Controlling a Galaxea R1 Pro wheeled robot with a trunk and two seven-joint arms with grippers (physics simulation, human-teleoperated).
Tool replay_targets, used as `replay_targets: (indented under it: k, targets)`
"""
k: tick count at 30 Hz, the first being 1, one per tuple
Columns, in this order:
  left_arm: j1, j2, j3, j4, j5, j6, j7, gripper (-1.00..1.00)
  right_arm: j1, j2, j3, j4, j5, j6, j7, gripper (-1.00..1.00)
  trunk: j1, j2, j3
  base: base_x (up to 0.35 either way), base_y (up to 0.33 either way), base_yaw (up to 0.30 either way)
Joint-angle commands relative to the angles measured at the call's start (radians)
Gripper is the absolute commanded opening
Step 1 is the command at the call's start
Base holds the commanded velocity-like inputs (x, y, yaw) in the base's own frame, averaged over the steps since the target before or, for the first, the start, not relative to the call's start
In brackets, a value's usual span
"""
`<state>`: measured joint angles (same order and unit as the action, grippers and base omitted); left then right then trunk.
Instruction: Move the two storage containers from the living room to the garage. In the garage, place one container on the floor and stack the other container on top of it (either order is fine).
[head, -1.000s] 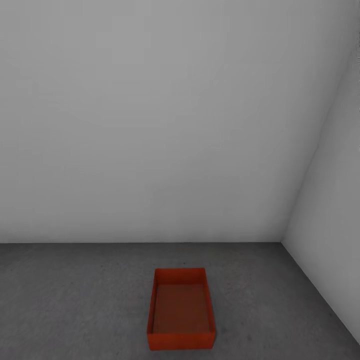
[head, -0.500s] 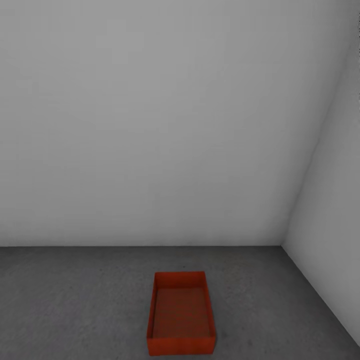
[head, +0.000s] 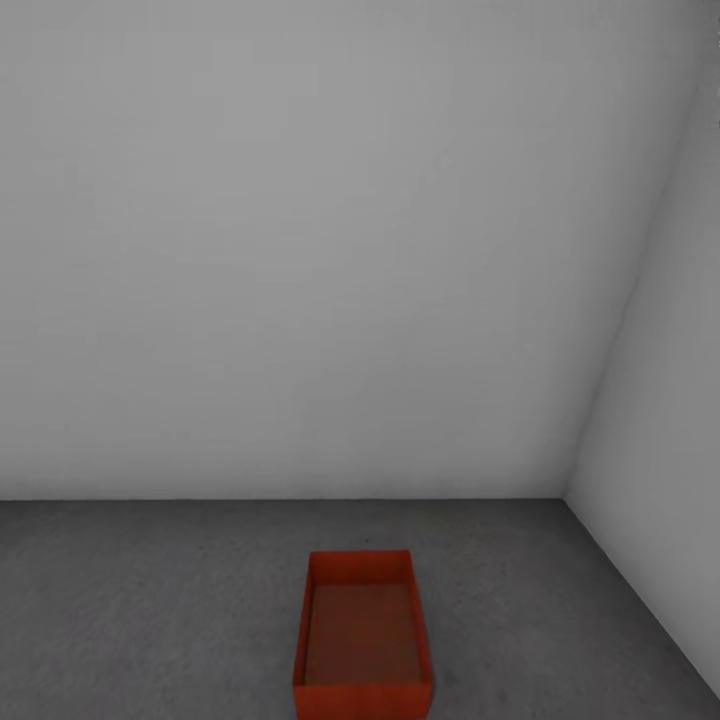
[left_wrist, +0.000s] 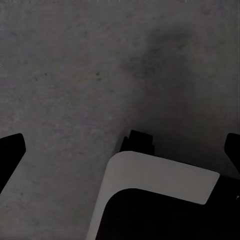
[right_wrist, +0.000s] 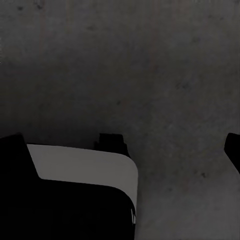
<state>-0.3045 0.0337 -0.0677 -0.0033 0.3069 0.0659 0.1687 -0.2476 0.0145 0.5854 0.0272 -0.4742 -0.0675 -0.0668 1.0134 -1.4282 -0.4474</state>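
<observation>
One storage container (head: 362, 635) sits on the concrete floor (head: 150, 600) at six o'clock; both grippers hang wide and empty, so a careless base turn risks nudging it.

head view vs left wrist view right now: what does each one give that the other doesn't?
Head view: one red-orange rectangular open-top plastic bin sitting on the floor near a corner, with nothing inside it, plus the plain pale grey walls behind and to the side.

Left wrist view: the left claw, its two dark fingertips at the picture's opposite edges, wide apart with nothing between them, hanging over a white and black part of the robot's body.

Both: the dark grey speckled concrete floor.
</observation>
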Motion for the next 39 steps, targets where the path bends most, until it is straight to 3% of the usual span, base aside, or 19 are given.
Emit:
replay_targets:
  k: [1, 16, 39]
  targets:
    - [0.000, 0.000, -0.007, 0.000, 0.008, 0.003, 0.002, 1.00, -0.001, 0.001, 0.008, 0.003, -0.009, -0.005, -0.001, 1.00, 0.000, -0.001, 0.001, 0.000, 0.000, 0.000]
    - [0.001, 0.000, -0.007, 0.000, 0.008, -0.028, 0.000, 1.00, 0.015, -0.001, 0.009, 0.004, -0.009, -0.005, 0.004, 1.00, 0.000, -0.001, 0.022, 0.000, 0.000, 0.000]
    - [0.001, -0.006, -0.007, -0.001, 0.008, -0.024, 0.000, 1.00, 0.016, -0.009, 0.008, 0.002, -0.009, -0.004, 0.020, 1.00, 0.000, -0.001, 0.023, 0.000, 0.000, 0.000]
